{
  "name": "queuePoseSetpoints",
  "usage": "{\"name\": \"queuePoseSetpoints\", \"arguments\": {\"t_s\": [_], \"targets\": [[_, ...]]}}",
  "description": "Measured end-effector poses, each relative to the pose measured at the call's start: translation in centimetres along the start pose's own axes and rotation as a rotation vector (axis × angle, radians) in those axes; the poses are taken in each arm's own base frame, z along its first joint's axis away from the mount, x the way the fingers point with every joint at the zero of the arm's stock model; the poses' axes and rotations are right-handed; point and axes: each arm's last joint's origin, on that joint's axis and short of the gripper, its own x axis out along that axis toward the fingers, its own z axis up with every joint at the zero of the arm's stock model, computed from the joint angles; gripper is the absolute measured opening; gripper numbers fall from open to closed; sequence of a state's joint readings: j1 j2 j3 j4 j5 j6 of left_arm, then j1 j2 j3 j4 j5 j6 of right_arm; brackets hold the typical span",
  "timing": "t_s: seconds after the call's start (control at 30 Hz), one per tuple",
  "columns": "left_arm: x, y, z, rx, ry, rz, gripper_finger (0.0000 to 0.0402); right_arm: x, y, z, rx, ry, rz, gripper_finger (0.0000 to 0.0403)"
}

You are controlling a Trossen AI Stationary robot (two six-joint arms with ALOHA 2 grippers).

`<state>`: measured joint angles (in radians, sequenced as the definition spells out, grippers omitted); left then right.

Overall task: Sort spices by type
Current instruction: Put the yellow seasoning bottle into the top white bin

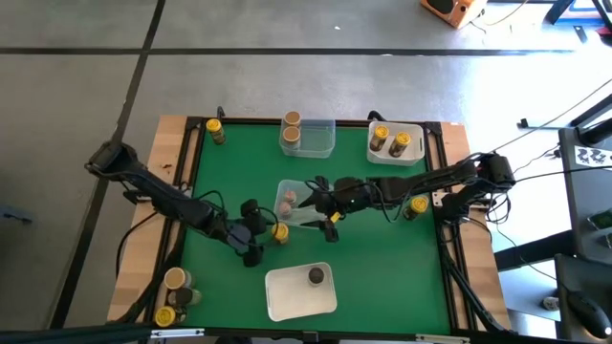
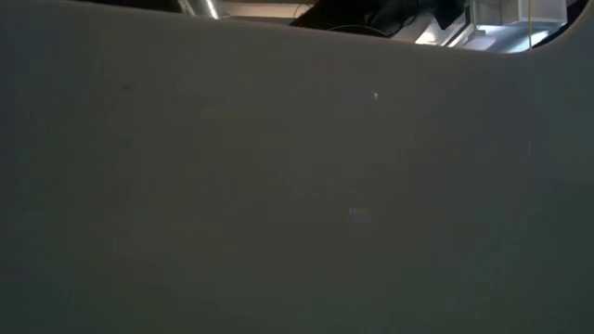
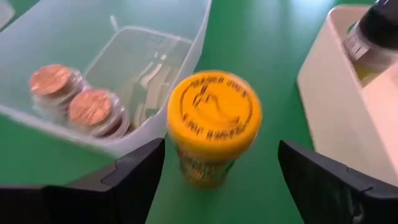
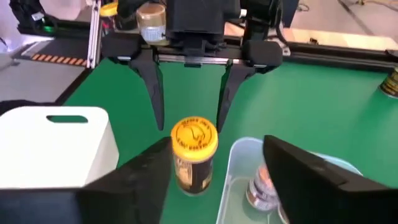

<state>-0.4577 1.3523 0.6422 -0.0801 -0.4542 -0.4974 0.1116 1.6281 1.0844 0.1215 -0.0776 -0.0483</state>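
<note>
A yellow-topped spice jar (image 1: 279, 231) (image 3: 214, 115) (image 4: 194, 137) stands upright on the green mat, just outside the clear tray (image 1: 304, 218) (image 3: 155, 37). My left gripper (image 1: 260, 234) (image 3: 221, 146) is open, one finger on each side of that jar, and clear of it. Two brownish-topped jars (image 1: 287, 201) (image 3: 92, 106) stand in the clear tray. My right gripper (image 1: 320, 203) (image 4: 217, 142) hangs open over that tray with nothing in it. A dark-topped jar (image 1: 316, 276) sits in the white tray (image 1: 292, 304) near the front.
At the back, a clear tray (image 1: 320, 143) holds two tan-topped jars, and a white tray (image 1: 382, 127) holds two yellow-topped ones. Loose jars stand at back left (image 1: 216, 129), right (image 1: 418, 205) and front left (image 1: 175, 279). A grey surface blocks the low view.
</note>
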Motion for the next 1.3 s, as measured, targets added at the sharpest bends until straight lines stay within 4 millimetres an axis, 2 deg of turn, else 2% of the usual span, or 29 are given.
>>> {"name": "queuePoseSetpoints", "arguments": {"t_s": [0.17,0.3,0.47,0.67,1.07,1.3], "targets": [[-0.8,-0.7,-1.1,0.027,0.006,0.066,0.0310,1.6,0.1,-1.0,0.051,-0.004,0.062,0.0315],[-1.1,-1.3,-1.9,0.039,-0.001,0.062,0.0310,3.2,0.4,-1.8,0.079,-0.028,0.116,0.0337],[-0.9,-0.6,-3.7,0.020,0.023,0.074,0.0310,4.7,1.2,-2.3,0.062,-0.091,0.136,0.0336],[-0.2,0.2,-4.8,-0.020,-0.025,0.062,0.0310,6.1,0.9,-3.2,0.051,-0.134,-0.015,0.0331],[0.4,1.4,-5.1,-0.029,-0.032,0.094,0.0310,8.5,0.7,-4.4,0.050,-0.117,-0.039,0.0331],[0.4,1.2,-4.8,0.014,-0.062,0.076,0.0310,8.8,0.7,-4.2,0.049,-0.123,-0.039,0.0331]]}}
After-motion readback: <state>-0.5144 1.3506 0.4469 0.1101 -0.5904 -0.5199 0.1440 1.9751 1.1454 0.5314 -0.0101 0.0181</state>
